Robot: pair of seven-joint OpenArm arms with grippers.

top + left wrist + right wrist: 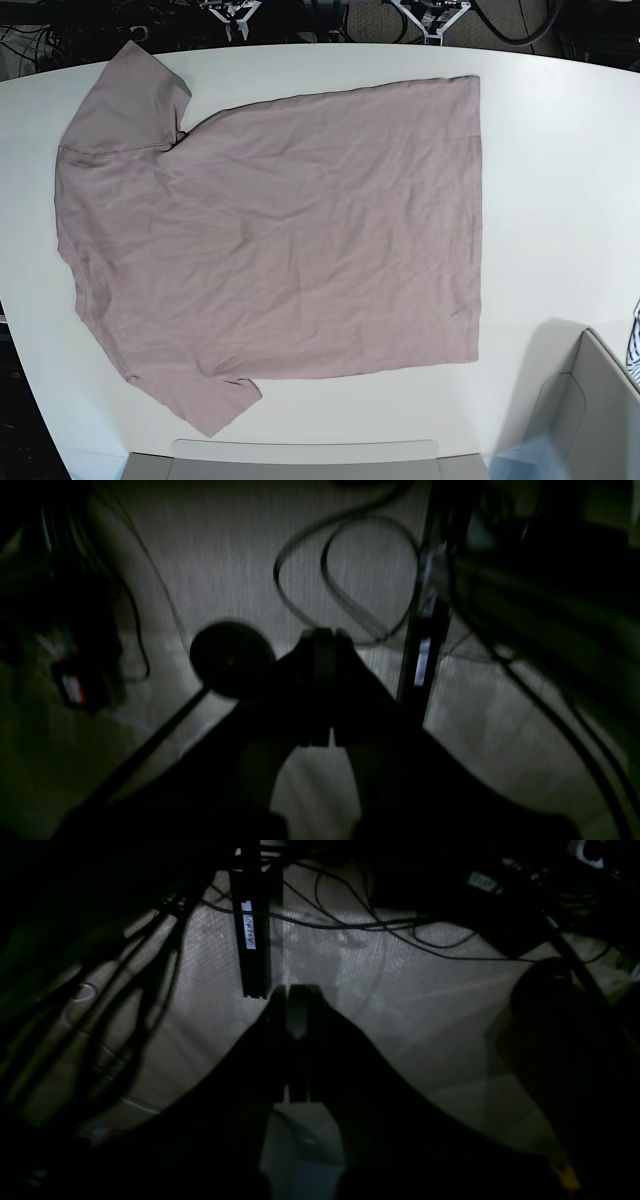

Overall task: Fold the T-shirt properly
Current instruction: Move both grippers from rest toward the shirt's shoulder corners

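The mauve-pink T-shirt (280, 230) lies spread flat on the white table (560, 180) in the base view. Its neck end is to the left, its hem to the right, and both sleeves are out. Both grippers show at the back edge of the base view. In the dark left wrist view my left gripper (322, 636) hangs over a carpeted floor with its jaws together and nothing between them. In the right wrist view my right gripper (295, 992) is the same, shut and empty. The shirt shows in neither wrist view.
A grey open box (585, 410) stands at the table's front right, with a striped cloth (634, 350) at the right edge. A flat grey tray (300, 462) lies along the front edge. Cables (350, 595) and a dark post (252, 940) are on the floor.
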